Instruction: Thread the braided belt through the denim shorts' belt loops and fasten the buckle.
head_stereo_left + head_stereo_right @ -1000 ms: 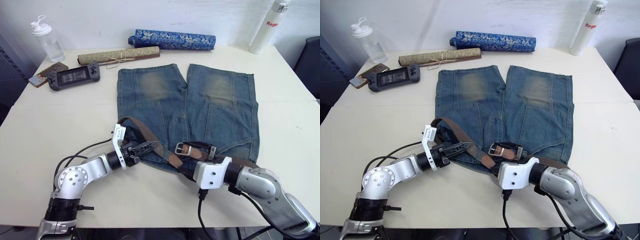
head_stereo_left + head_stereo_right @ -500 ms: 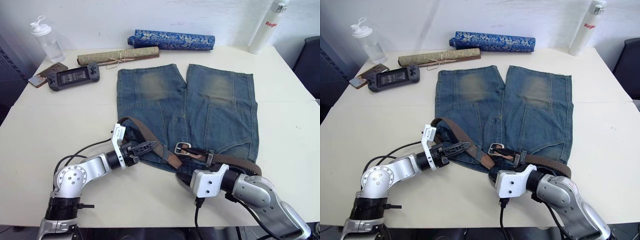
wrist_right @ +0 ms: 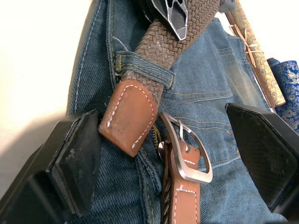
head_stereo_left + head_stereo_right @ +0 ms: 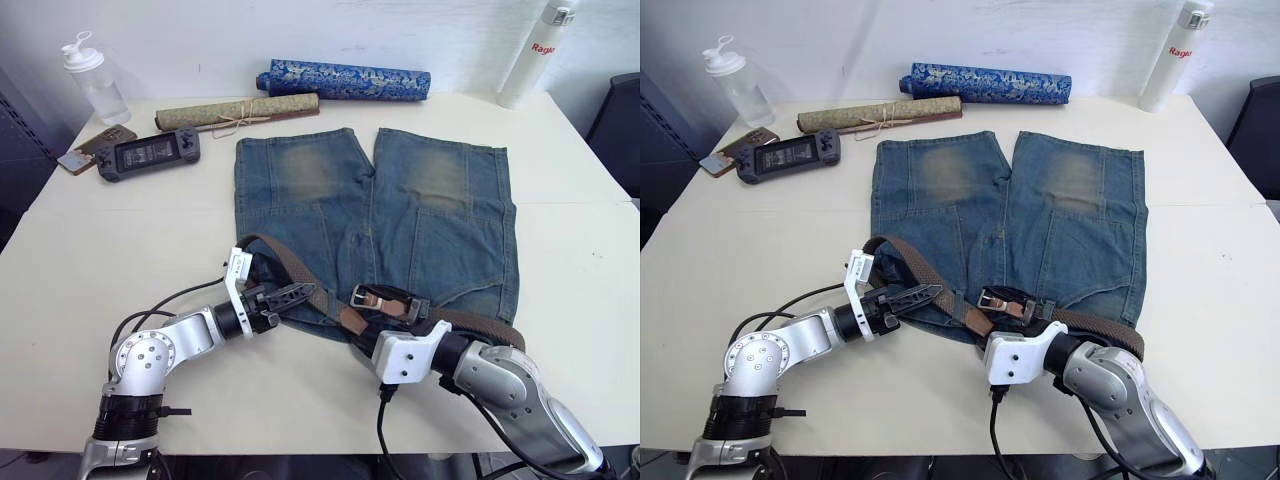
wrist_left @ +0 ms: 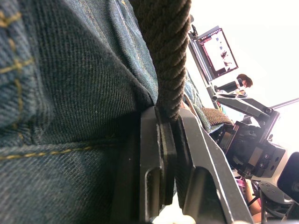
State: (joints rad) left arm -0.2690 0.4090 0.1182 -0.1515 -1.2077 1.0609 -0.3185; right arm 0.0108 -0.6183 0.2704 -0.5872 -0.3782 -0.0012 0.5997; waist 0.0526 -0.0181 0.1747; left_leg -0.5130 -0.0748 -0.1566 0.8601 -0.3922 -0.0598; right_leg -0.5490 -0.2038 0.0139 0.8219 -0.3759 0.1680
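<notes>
Left gripper (image 4: 292,296) clamps the belt (image 4: 283,262) at the near-left edge of the shorts (image 4: 400,215) and holds the same place as a second ago. In the left eye view, the right gripper (image 4: 385,325) sits at the waistband just in front of the buckle (image 4: 362,294). Over the last second it drew back toward the robot and then came forward again, now further left and nearer the tip. The right-hand run of belt, which lay partly under the arm before, now curves along the waistband's near-right edge. By judgement, threading is nearly complete and fastening is the open step.

Right eye view: shorts lie flat at the table's centre, legs pointing away, faded denim with paler worn patches. Belt arcs from the left hip across the near waistband.

Left wrist view: both fingers (image 5: 152,154) are pressed onto the woven strap; coarse dark-brown braid stands against twill denim with tan stitching.

Right wrist view: right gripper (image 3: 170,154) is spread wide and holds nothing; its black textured pads (image 3: 74,163) flank tip and buckle. The tan leather tip (image 3: 128,114), white-stitched and rounded, has passed under a belt loop (image 3: 142,70) and ends just beside the buckle (image 3: 187,151), a silver D-shaped frame with a prong. Tip and buckle are not yet joined.
</notes>
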